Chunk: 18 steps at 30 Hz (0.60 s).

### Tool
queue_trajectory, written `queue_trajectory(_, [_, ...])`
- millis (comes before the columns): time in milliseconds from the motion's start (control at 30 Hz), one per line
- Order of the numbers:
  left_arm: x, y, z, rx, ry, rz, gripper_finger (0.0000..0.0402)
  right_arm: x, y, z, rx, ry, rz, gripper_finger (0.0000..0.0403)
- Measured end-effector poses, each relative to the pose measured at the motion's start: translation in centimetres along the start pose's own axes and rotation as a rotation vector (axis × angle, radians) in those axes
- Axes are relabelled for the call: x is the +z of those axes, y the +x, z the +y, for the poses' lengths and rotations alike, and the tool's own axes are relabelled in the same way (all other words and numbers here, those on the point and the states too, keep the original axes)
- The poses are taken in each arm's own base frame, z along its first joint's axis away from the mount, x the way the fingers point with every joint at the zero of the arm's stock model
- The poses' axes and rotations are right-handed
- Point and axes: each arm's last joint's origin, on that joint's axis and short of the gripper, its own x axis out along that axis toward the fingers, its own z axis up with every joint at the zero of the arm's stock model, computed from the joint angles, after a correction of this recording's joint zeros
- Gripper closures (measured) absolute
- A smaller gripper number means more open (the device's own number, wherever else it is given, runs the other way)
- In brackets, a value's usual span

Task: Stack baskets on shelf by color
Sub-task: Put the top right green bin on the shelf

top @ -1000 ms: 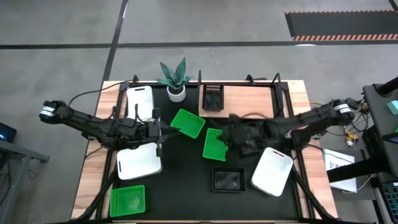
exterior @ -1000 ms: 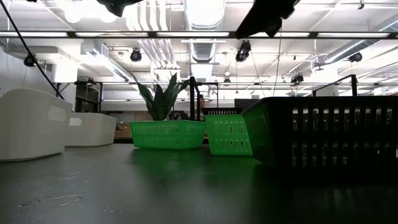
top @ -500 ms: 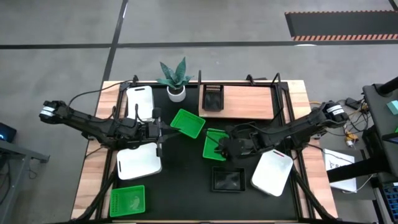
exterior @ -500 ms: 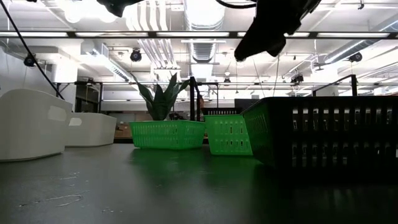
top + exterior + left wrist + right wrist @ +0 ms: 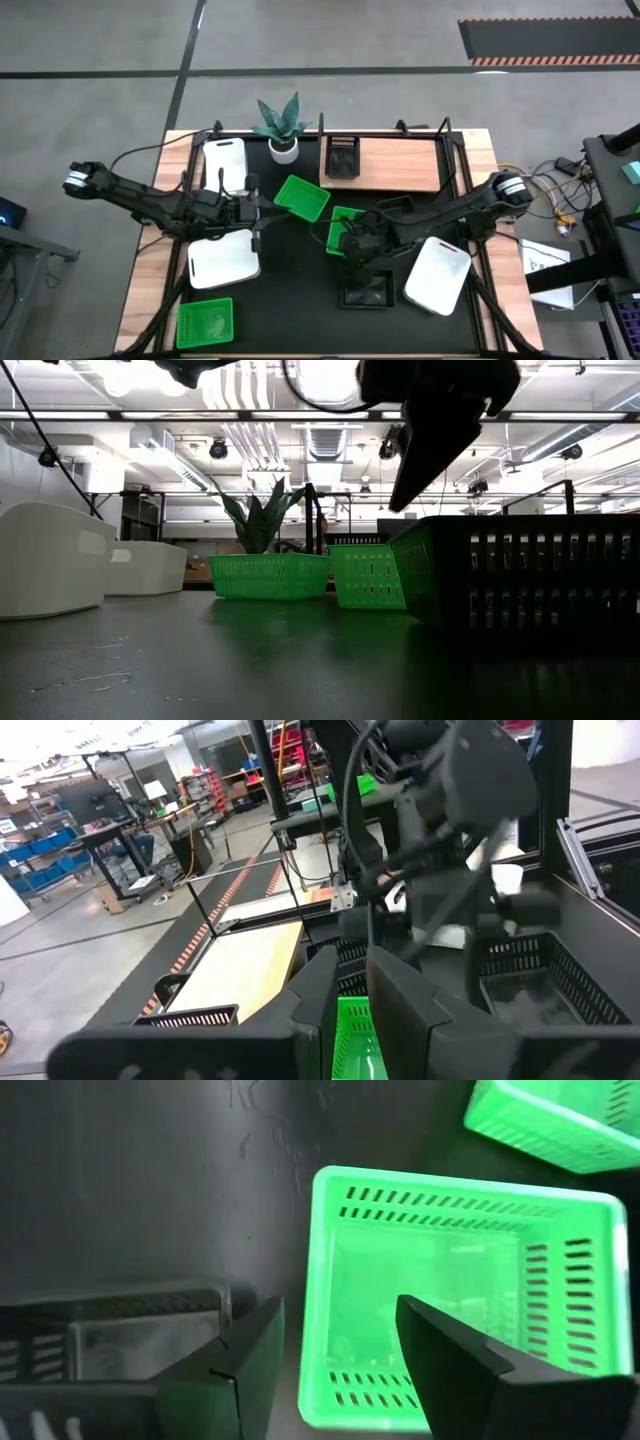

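My left gripper (image 5: 268, 207) is shut on nothing, above the left corner of a green basket (image 5: 302, 198) at the table's middle. My right gripper (image 5: 345, 250) hangs open, low above the table (image 5: 405, 500). It is over the near end of a second green basket (image 5: 460, 1280). One finger stands outside the end wall and one over the inside, touching nothing. A black basket (image 5: 365, 288) lies just nearer. On the shelf (image 5: 395, 165) at the far side sits another black basket (image 5: 341, 155). White baskets lie at the far left (image 5: 225, 160), near left (image 5: 224, 258) and near right (image 5: 437, 275). My left gripper has nothing between its two fingers, above the green basket's corner toward the table's left. The fingers come nearly level from the left. In the low view the basket (image 5: 270, 575) appears to stand level on the table.
A third green basket (image 5: 205, 322) lies at the near left corner. A white plant pot (image 5: 283, 150) stands at the far edge, left of the shelf. Black frame bars run along the table's sides.
My right gripper has moved toward the table's left and near edges, from over the green basket's far right part to its near end, and has come lower. The baskets have stayed where they were.
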Motion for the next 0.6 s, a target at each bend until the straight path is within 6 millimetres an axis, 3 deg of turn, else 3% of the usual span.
queue_trajectory(267, [0.0, 0.0, 0.0, 0.0, 0.002, 0.001, 0.036, 0.5, 2.6, 0.6, -0.019, -0.007, 0.05, 0.0225])
queue_trajectory(600, [-0.1, 0.0, 0.0, -0.002, 0.005, 0.006, 0.036, 0.7, 4.4, 0.5, -0.033, 0.016, 0.049, 0.0256])
